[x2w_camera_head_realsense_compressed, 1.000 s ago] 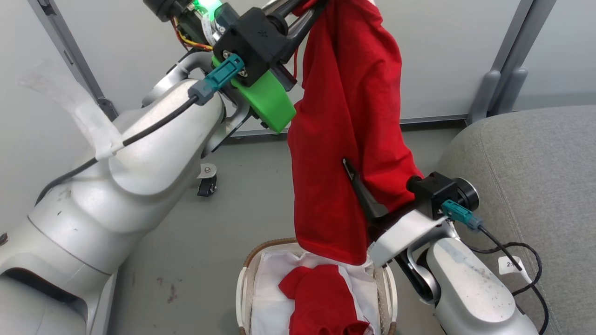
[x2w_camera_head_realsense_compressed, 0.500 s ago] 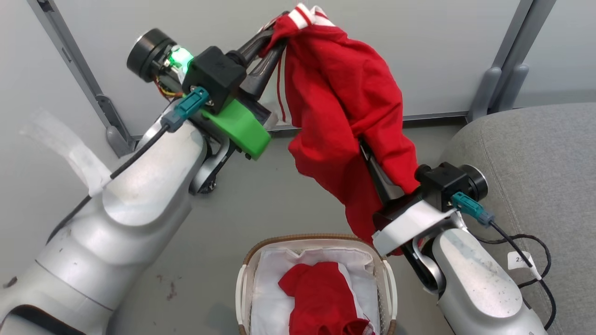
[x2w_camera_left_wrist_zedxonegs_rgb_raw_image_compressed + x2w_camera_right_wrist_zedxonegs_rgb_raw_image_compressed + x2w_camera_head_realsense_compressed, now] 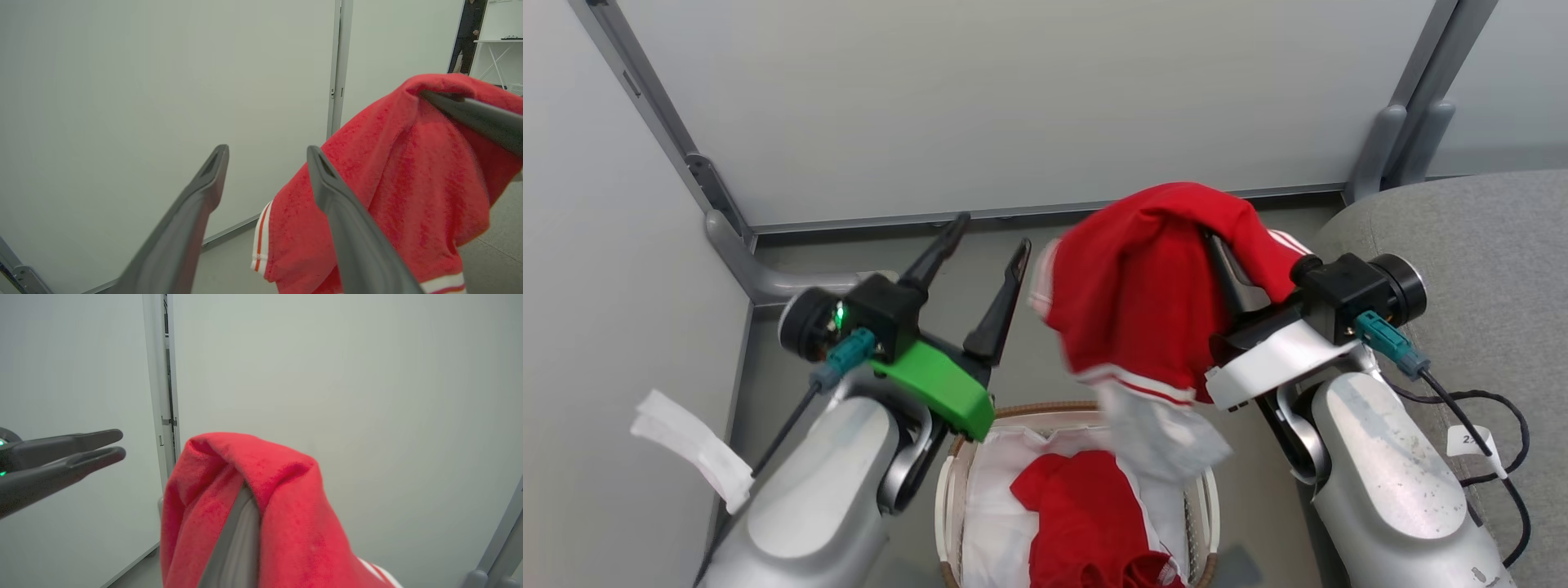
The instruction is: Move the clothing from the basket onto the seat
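Above the left rim of the small oval white perforated plastic basket (image 3: 1045, 407) with its brown woven edge, your left gripper (image 3: 991, 233) stood wide open and empty.

In the basket, on the white liner, lay a second red garment (image 3: 1086, 523).

Above the basket's far right rim hung the soft bright-red sports garment (image 3: 1135, 302), draped over your right gripper (image 3: 1217, 253). Its long axis ran down toward the basket, with a plain white part lowest and blurred. The cloth hid the jaws, so I cannot tell whether they pinched it or merely carried it.

Right of the basket, well apart, was the large grey woven-fabric seat (image 3: 1486, 269).

Judgement: the seat lay rightward of the load, and your right arm was the nearer one.
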You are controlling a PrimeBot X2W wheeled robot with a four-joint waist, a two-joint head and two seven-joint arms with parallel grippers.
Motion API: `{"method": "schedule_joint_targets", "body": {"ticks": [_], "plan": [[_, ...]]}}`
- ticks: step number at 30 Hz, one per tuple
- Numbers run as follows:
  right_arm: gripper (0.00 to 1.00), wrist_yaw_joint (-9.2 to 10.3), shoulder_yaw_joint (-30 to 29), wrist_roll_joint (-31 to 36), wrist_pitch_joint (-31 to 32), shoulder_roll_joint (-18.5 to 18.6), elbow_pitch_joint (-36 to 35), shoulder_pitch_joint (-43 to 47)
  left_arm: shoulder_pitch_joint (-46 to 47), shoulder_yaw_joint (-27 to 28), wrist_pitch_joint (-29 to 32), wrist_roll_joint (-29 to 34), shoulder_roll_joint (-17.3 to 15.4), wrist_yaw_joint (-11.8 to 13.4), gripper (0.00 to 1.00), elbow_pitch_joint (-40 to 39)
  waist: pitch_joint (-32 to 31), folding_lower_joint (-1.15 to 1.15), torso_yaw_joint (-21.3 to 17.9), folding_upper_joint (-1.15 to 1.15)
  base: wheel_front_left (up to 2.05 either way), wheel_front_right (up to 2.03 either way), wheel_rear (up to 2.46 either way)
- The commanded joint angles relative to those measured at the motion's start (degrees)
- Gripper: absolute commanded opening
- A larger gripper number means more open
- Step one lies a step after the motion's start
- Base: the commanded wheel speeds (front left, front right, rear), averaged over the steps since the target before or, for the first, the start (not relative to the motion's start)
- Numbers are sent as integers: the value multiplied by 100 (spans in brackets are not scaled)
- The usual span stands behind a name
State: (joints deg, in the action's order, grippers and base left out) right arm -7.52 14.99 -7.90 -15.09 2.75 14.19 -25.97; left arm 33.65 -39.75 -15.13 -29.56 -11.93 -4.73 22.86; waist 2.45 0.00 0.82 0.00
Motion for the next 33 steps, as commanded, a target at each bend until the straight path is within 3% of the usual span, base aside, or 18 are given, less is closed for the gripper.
{"method": "schedule_joint_targets", "body": {"ticks": [1,11,20,26,33], "plan": [[0,6,-63,62,-12,24,-19,-63,-207,100,-2,64,64,-44,100,21,23,0,-4,0,0,0,0],[0,6,-250,263,-12,23,3,-35,-1397,787,-2,411,572,-234,100,110,141,0,-63,0,0,0,0],[0,6,-284,269,-12,24,89,-16,-1798,1051,-3,794,752,-281,100,56,160,0,-200,0,0,0,0],[0,6,-325,339,-12,24,152,14,-1846,946,-2,989,792,-285,100,7,168,0,-570,0,0,0,0],[0,6,-488,477,-12,25,228,46,-1828,803,-2,1081,811,-287,100,-21,208,0,-1340,0,0,0,0]]}}
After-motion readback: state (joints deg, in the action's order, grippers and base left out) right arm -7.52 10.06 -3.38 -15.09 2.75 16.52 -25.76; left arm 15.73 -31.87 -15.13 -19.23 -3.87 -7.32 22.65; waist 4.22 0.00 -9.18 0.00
